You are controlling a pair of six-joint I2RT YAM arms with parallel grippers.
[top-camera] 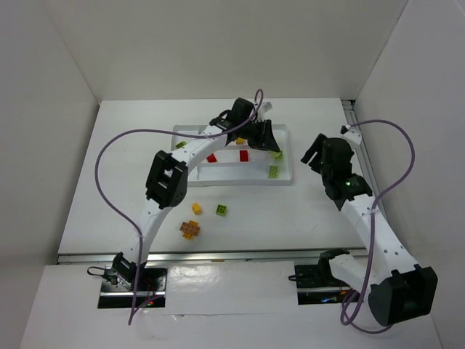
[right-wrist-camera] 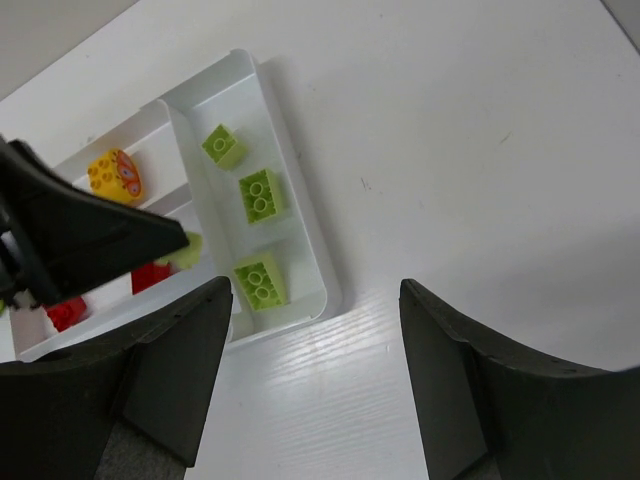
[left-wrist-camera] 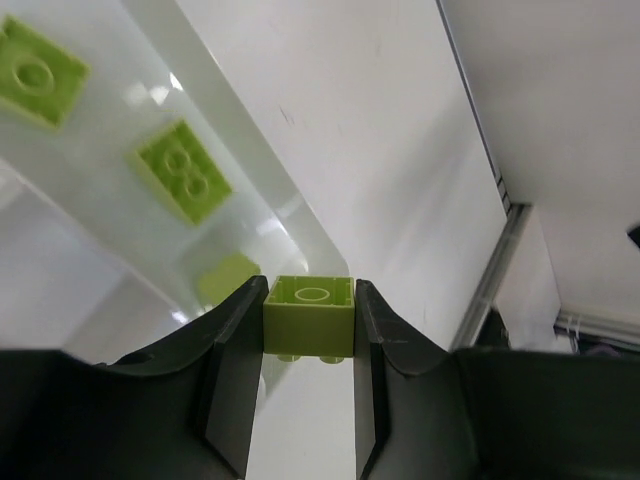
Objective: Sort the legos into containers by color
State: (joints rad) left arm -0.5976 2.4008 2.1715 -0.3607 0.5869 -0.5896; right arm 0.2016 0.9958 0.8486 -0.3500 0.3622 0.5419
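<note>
Left wrist view: left gripper (left-wrist-camera: pixel 309 322) clamps a pale green brick (left-wrist-camera: pixel 310 303) above the tray (right-wrist-camera: pixel 305 215) end compartment holding three green bricks (right-wrist-camera: pixel 261 194). Right gripper (right-wrist-camera: pixel 315 300) hangs spread beside the tray.

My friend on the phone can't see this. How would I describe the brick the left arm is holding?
Find the white tray on the table. Over its right end hangs the left claw, pinching a pale green brick. It alone is held up; the other pale green bricks lie loose in the tray.
</note>
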